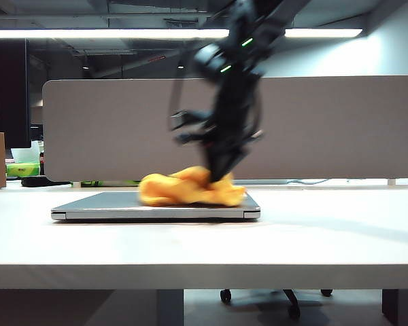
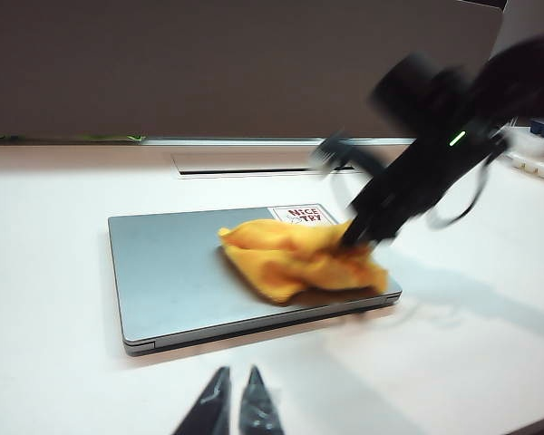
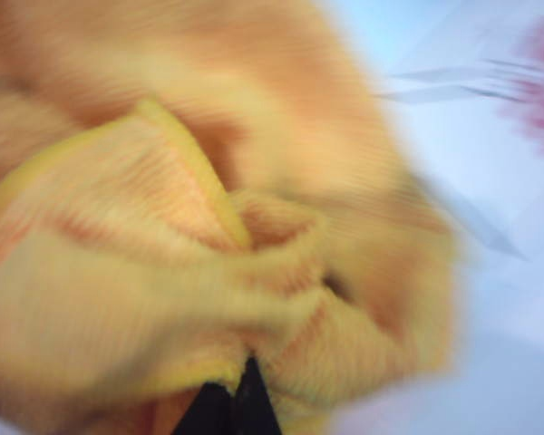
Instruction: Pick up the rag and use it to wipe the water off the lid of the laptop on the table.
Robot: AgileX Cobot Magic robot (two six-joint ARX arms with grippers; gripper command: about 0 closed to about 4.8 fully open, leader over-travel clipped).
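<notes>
The right gripper [image 3: 234, 408] has its dark fingertips pinched together in the folds of the rag [image 3: 208, 236], pressing the bunched yellow-orange cloth onto the lid [image 2: 177, 272] near the corner with the white sticker [image 2: 301, 215]. The rag covers the right part of the laptop [image 1: 95, 205] in the exterior view, leaving the rest of the lid bare. The left gripper [image 2: 233, 399] hangs over the near part of the table [image 1: 204, 244], its tips nearly touching and holding nothing, well apart from the laptop. A wide grey divider panel [image 1: 109, 129] closes off the table's far side; white tabletop lies open around the laptop.
</notes>
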